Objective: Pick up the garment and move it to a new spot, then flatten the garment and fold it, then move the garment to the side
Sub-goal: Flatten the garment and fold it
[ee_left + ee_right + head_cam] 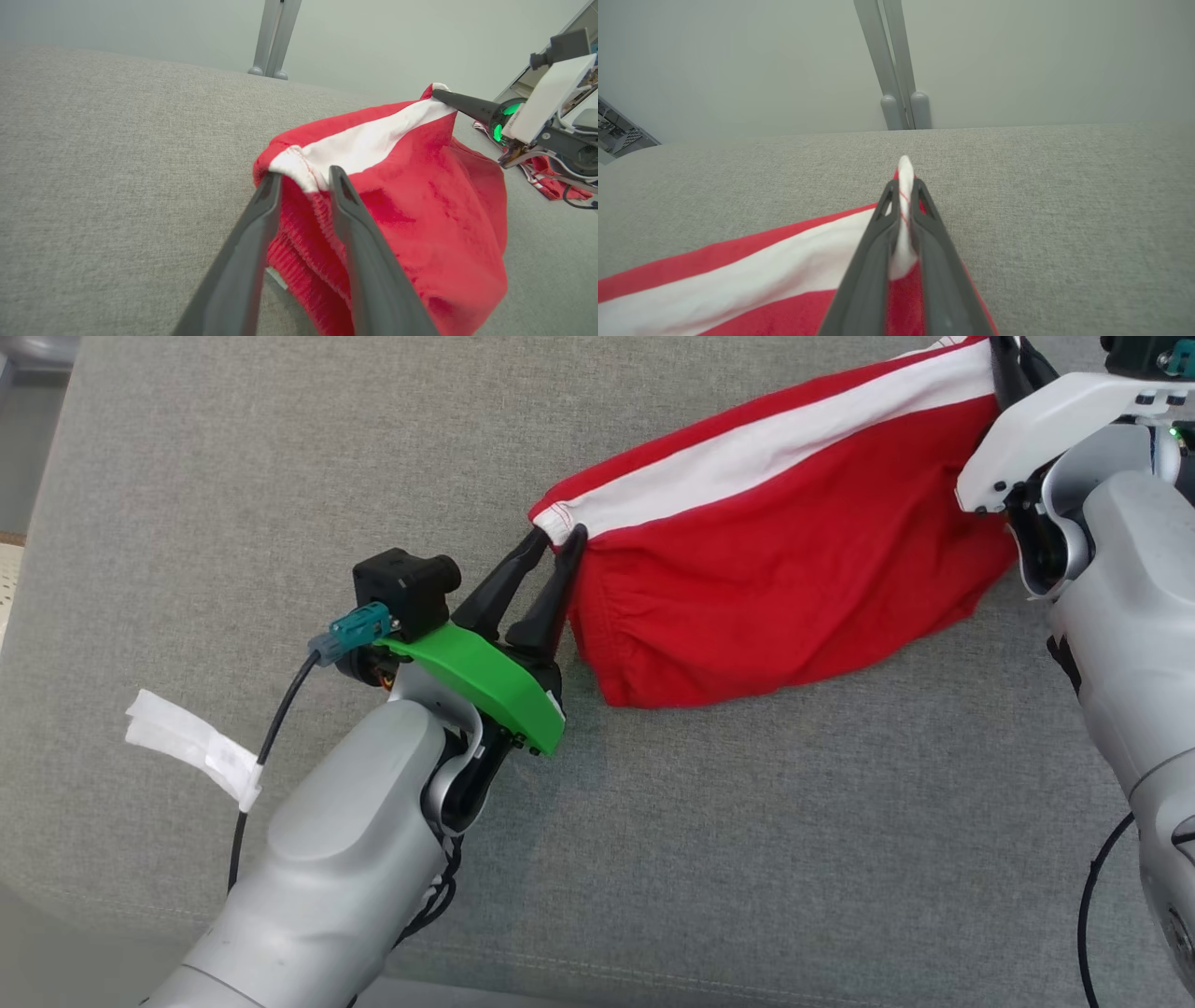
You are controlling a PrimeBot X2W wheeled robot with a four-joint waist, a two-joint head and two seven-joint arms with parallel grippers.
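The garment (794, 569) is red with a white band and hangs stretched between my two grippers above the grey cloth surface (280, 476). My left gripper (557, 537) is at its left corner. In the left wrist view the left gripper (306, 173) stands open, its fingers apart, with the garment's (420, 210) white corner loose between them. My right gripper (903, 186) is shut on the garment's (738, 280) white edge at the far right end. That right gripper (1013, 359) sits at the top right of the head view.
A white paper tag (191, 747) hangs on the left arm's cable. A grey metal post (896, 70) stands beyond the surface's far edge. A second piece of red cloth (551, 186) lies behind my right gripper (437, 93).
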